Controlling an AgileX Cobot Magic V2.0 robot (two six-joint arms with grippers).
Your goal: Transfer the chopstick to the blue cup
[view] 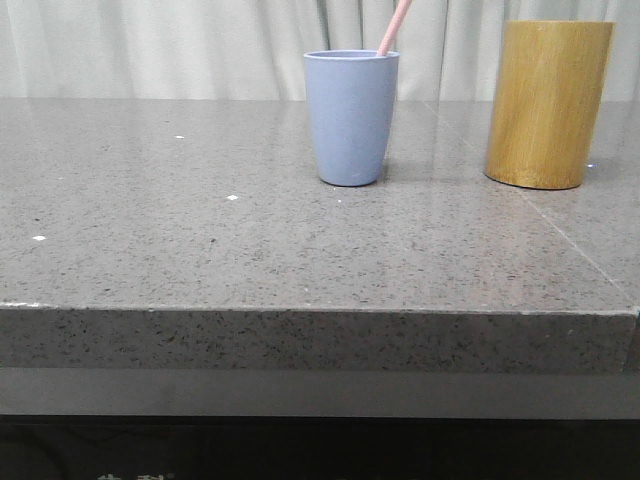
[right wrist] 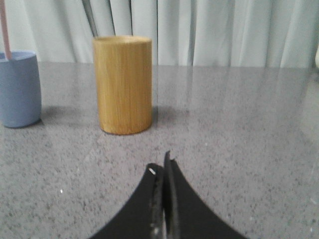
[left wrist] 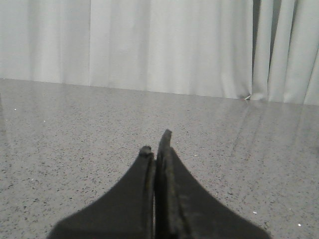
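Note:
The blue cup [view: 350, 118] stands upright on the grey stone table, near the back middle. A pale pink chopstick [view: 394, 27] leans out of its rim, its upper end cut off by the picture's top. The right wrist view has the same blue cup [right wrist: 18, 88] and chopstick [right wrist: 4, 30] off to one side. My right gripper [right wrist: 161, 167] is shut with nothing in it, low over bare table, well short of the holder. My left gripper [left wrist: 155, 144] is shut and empty too, over bare table facing the curtain.
A tall tan bamboo holder [view: 548, 103] stands to the right of the blue cup, and shows as the holder [right wrist: 123, 83] ahead of my right gripper. The grey table's front edge [view: 320, 312] runs across the front view. White curtains hang behind.

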